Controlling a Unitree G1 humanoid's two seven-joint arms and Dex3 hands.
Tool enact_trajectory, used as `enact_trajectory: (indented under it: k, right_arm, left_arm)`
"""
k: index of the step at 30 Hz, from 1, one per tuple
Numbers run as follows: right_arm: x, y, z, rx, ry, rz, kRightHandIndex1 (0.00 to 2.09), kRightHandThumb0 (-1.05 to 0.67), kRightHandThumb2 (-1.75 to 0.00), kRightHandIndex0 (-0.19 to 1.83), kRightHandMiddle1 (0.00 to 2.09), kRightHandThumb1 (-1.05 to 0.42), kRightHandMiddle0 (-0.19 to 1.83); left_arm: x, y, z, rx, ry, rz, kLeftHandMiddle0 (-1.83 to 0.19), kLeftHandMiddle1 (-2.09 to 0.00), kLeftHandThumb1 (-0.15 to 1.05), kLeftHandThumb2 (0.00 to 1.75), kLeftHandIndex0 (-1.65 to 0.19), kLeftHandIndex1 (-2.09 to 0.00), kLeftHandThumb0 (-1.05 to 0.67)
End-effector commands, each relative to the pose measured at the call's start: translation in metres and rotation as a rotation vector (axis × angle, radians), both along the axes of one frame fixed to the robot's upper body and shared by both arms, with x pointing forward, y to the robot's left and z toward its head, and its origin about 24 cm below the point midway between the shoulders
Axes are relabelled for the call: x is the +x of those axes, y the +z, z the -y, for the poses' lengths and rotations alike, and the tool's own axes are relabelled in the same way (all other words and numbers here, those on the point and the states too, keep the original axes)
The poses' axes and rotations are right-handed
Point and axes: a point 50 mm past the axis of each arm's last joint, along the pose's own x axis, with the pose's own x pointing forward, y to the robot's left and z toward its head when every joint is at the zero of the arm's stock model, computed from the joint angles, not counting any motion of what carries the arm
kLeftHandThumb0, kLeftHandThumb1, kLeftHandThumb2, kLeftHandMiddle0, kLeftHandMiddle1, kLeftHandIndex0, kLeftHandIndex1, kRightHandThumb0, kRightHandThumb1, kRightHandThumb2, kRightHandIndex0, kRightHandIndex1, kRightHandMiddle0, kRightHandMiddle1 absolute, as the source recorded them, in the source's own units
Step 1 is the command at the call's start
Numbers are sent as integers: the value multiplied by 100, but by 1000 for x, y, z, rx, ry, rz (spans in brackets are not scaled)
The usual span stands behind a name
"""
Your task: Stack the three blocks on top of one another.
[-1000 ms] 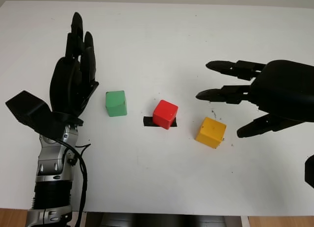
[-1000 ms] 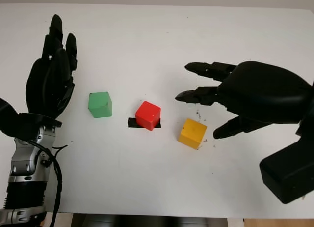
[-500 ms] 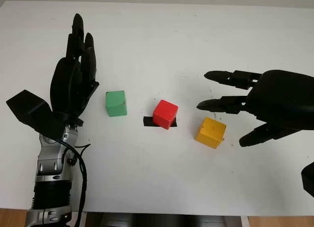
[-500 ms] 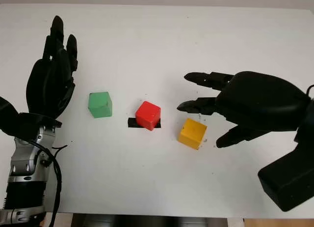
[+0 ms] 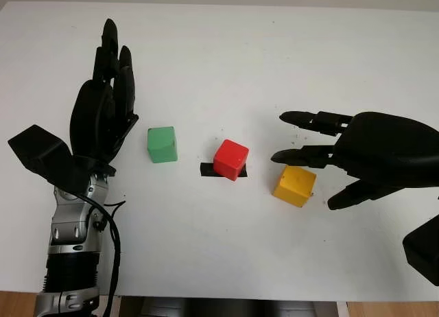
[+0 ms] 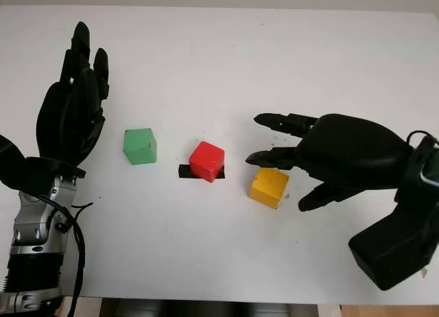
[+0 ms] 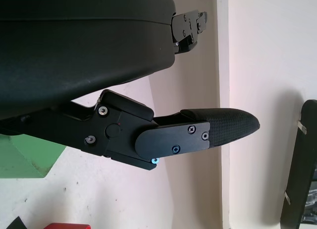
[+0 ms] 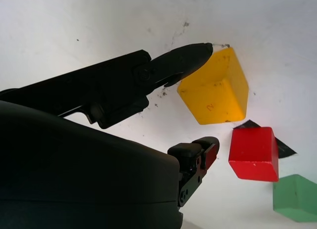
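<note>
Now the right hand (image 5: 322, 159) is hovering open around the yellow block (image 5: 295, 185), holding nothing, having come down from higher up. Its wrist camera is showing a fingertip (image 8: 195, 53) beside the block's edge. Red block (image 5: 231, 159), green block (image 5: 162, 144) and left hand (image 5: 103, 118) are sitting unchanged.

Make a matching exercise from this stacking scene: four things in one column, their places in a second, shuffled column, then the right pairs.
Things:
1. green block
2. red block
3. yellow block
4. left hand

Places:
A. on the strip of black tape
B. under the open right hand, between its fingertips
C. open, at the table's left side, beside the green block
D. alone on the table, between the left hand and the red block

Pairs: 1-D, 2-A, 3-B, 4-C
</note>
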Motion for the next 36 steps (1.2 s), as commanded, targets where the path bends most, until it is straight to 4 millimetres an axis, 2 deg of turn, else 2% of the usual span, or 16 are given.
enact_trajectory:
  k: [1,15,27,32,36]
  right_arm:
    - [1,-1,-2,12,18,11,8,-52,-5,5,11,-93,45]
    - [11,-8,-11,82,67,16,9,-49,-5,13,17,-92,53]
    - [17,-11,-14,111,86,6,9,-45,-6,18,33,-92,62]
    - [18,-11,-16,85,86,6,7,-45,-5,20,66,-93,49]
    - [19,-11,-16,69,81,7,8,-44,-5,22,75,-91,50]
  left_arm:
    - [-2,2,0,9,3,12,19,0,105,55,19,0,-80]
    - [-3,0,0,18,0,8,19,0,105,56,19,0,-81]
    - [-2,1,0,18,9,7,19,0,105,55,19,0,-81]
    - [-2,3,-1,13,1,7,19,0,105,54,19,0,-81]
    - [-2,3,-1,12,2,8,19,0,105,54,19,0,-81]
